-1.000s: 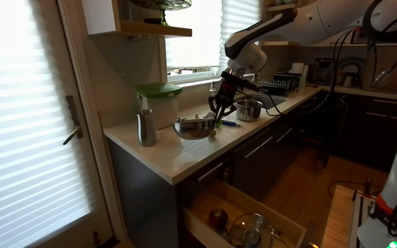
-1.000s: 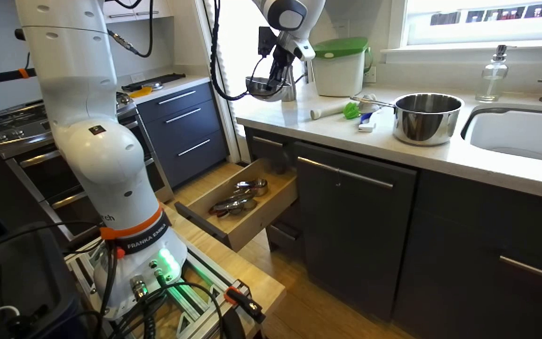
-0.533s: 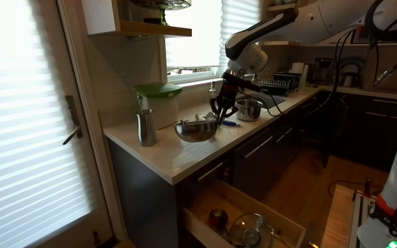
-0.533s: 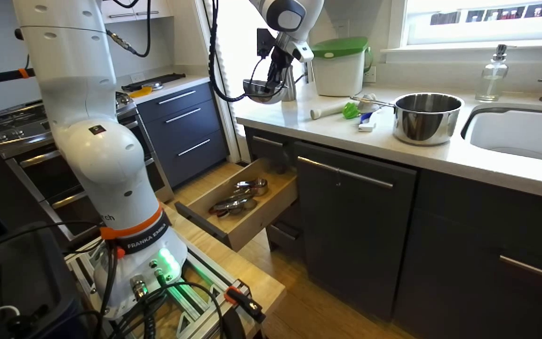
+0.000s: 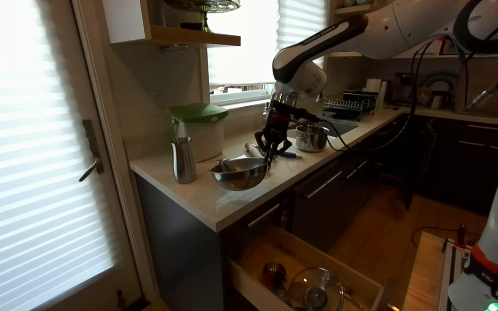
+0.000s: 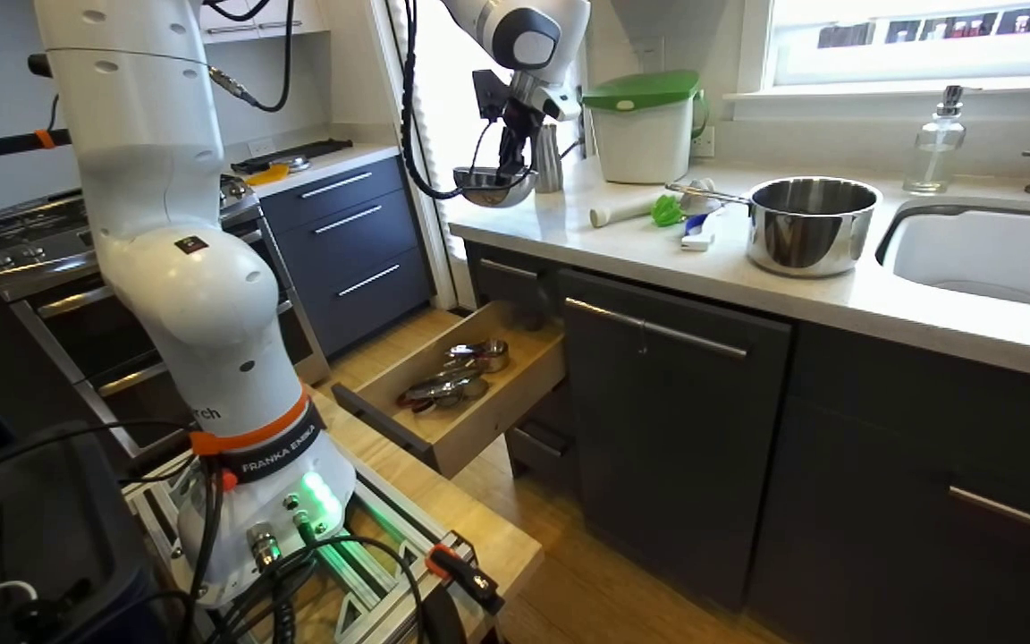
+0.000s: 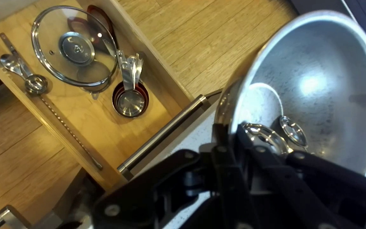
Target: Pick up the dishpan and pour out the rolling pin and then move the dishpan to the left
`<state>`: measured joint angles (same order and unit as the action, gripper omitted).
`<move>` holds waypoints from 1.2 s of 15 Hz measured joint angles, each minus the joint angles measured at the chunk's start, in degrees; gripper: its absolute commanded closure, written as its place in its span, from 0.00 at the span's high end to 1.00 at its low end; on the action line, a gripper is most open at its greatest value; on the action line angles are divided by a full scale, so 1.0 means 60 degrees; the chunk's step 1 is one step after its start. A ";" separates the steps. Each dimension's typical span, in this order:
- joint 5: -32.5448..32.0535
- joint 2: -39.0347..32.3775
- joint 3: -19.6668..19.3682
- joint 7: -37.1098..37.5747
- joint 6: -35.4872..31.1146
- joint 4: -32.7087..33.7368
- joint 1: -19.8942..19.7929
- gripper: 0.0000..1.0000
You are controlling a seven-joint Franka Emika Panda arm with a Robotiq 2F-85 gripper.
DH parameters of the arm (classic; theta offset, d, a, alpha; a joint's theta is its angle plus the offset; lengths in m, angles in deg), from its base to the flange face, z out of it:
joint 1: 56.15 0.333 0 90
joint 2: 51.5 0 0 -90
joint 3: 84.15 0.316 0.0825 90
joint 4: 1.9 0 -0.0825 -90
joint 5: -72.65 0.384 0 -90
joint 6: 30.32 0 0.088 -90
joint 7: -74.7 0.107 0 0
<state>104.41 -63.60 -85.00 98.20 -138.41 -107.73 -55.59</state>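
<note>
Gripper [image 7: 230,135]: pinching the rim of the dishpan [image 5: 240,179], one finger inside the wall, the other outside.
Rim hold: probably the right place to take it, since the lip is narrow and the wall looks thin; a deeper bite would likely resist twisting better.
Dishpan's weight: light in itself, I judge; hung from one side, it will want to sag at the far rim, more so with a load.
Dishpan's feel: stiff, hard metal, unlikely to break, though a knock could dent it; the smooth surface may slip or pivot between the fingers when tipped.
Dishpan's look: round, wide, shallow, silvery; mirror-bright outside, duller and mottled inside with one strong glare; it seems a little tilted, lower away from the gripper.
Metal pieces [image 7: 267,136]: shiny, rounded, lying in the dishpan; their kind I cannot tell, and they will likely slide when it tips.
Dishpan's place: apparently just above the counter [image 5: 208,207], near the corner where end edge and front edge meet.
Canister [image 5: 184,162]: upright near the end edge.
Drawer [image 7: 97,122]: open below the front edge.
Likely rolling pin [image 6: 620,210]: a pale rod on the counter, back from the front edge.
</note>
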 measured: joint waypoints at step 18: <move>-0.0830 -0.0839 0.0686 -0.1662 -0.0364 0.0421 0.0389 0.02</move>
<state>99.43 -68.63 -80.88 88.23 -140.60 -105.20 -53.25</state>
